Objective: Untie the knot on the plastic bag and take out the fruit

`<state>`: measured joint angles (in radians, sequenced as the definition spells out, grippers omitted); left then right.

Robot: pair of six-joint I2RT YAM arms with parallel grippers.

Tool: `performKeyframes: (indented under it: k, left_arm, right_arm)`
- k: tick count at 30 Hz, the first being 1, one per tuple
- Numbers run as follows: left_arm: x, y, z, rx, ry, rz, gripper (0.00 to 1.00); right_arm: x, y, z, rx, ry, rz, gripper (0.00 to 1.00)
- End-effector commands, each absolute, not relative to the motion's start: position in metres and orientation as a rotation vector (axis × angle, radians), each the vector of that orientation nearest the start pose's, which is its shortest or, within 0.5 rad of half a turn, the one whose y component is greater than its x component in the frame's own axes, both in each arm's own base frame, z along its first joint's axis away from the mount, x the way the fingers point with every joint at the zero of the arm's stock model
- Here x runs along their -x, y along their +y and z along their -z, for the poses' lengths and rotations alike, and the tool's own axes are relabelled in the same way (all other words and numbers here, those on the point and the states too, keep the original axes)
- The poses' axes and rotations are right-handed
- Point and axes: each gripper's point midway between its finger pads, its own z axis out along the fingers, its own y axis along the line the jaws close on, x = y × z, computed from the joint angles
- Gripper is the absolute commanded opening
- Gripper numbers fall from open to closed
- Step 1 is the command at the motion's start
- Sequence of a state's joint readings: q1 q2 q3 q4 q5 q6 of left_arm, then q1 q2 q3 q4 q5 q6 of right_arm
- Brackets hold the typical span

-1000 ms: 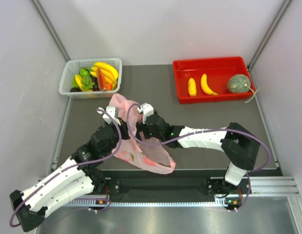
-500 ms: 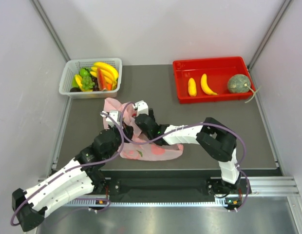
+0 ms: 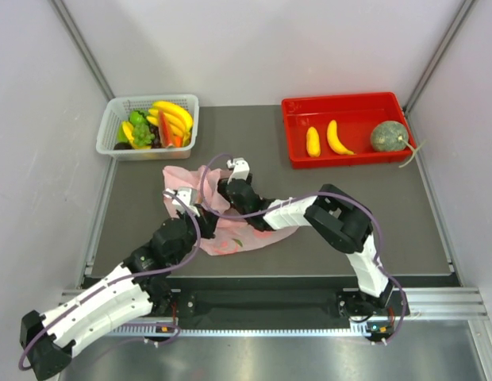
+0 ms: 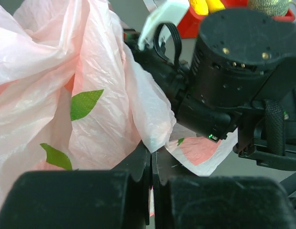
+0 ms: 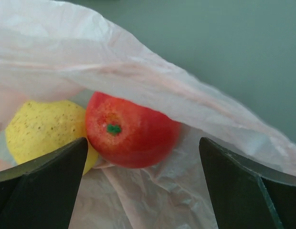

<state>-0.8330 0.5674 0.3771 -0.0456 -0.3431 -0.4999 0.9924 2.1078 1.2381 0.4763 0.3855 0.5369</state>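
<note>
Right wrist view first: the right gripper [image 5: 143, 143] has its fingers spread wide inside the mouth of the pink plastic bag [image 5: 153, 90]. A red fruit [image 5: 131, 131] lies between them, and a yellow speckled fruit [image 5: 40, 131] touches it on the left, both under a fold of film. Closing here could catch that loose film along with the red fruit, or nudge the round fruit so it rolls deeper. Beside it, the left gripper [image 4: 151, 160] has its fingers pressed together on a thin edge of the bag; the pinch looks slight, so the film could slip out and let the mouth sag shut. The bag lies on a dark grey table [image 3: 413, 198]. Farther back, a red tray [image 3: 341, 101] holds a green melon [image 3: 387, 136], a banana [image 3: 336, 137] and an orange oblong [image 3: 313, 141]. A white basket [image 3: 151, 99] holds other fruit, and pale walls enclose the table.
</note>
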Motion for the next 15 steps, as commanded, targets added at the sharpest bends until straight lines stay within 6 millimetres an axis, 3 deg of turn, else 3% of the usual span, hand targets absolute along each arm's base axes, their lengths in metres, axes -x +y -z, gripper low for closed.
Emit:
performKeyframes:
  k: [1,8,15]
  left_arm:
    - [-0.219,-0.175,-0.185,-0.021,1.792,0.644,0.0]
    - [-0.227,-0.141,-0.197,0.1,1.74,0.511,0.0]
    - [-0.232,-0.094,-0.183,0.295,1.755,0.266,0.0]
  right_arm:
    - [-0.35,0.465,-0.099,0.147,1.863,-0.859,1.0]
    - [-0.351,0.464,-0.097,0.223,1.881,-0.899,1.0]
    - [-0.354,0.452,-0.104,0.245,1.856,-0.907,0.99]
